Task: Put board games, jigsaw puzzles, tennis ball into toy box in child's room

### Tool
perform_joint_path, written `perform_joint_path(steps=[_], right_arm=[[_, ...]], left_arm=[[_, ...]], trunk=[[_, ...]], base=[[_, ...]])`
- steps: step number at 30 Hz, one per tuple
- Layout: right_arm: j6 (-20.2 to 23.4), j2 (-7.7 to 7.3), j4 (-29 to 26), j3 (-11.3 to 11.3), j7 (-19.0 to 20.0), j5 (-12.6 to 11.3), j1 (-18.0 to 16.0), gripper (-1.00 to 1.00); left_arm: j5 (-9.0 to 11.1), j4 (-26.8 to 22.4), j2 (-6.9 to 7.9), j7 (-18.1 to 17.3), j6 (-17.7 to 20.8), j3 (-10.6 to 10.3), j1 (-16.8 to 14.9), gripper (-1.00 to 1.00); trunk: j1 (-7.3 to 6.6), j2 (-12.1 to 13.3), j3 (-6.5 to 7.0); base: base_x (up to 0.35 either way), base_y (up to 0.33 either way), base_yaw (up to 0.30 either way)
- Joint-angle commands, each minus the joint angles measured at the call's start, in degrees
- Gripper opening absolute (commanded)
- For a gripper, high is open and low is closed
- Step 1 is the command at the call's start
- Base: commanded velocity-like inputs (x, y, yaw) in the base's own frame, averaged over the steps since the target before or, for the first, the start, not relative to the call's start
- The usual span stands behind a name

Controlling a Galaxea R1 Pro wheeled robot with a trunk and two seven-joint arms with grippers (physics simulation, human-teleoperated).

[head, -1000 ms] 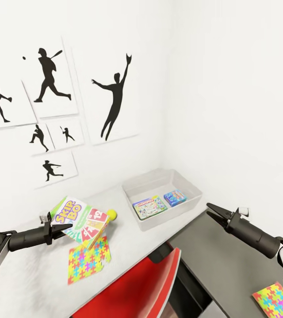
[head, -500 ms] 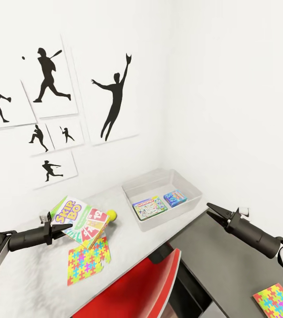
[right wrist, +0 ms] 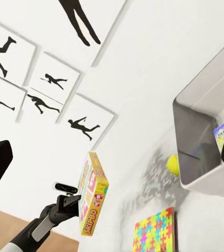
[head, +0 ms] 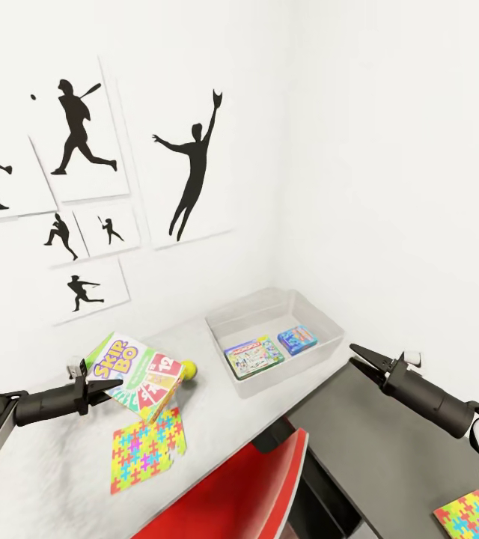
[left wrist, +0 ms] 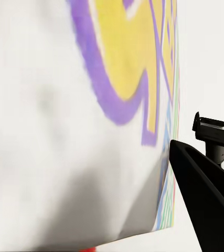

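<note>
In left end effector: flat glossy Skip-Bo box

The head view looks down over the table toward the corner wall, the left wrist view presses close against the Skip-Bo box, and the right wrist view, farther off, shares that box and table.

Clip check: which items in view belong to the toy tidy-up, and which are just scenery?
Job items:
Skip-Bo box, in left end effector
tennis ball
jigsaw puzzle on table
second jigsaw
toy box, two game boxes inside

Scenery:
red chair
silhouette pictures
</note>
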Motion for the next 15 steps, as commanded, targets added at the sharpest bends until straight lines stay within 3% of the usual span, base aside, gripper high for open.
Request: perform_joint_path(steps=[1, 15], right_arm=[[0.3, 0.01, 0.0, -0.08, 0.33, 0.25, -0.07, 1.0], [0.31, 0.01, 0.0, -0.11, 0.33, 0.25, -0.07, 1.0]], left_arm=[[-0.05, 0.0, 0.01, -0.28, 0.61, 0.01, -0.05, -1.0], [-0.05, 0.0, 0.01, -0.28, 0.61, 0.08, -0.05, -1.0]], trunk=[[0.05, -0.12, -0.12], [0.05, -0.12, -0.12]], base=[[0.11, 0.0, 0.0], [0.015, 0.0, 0.0]])
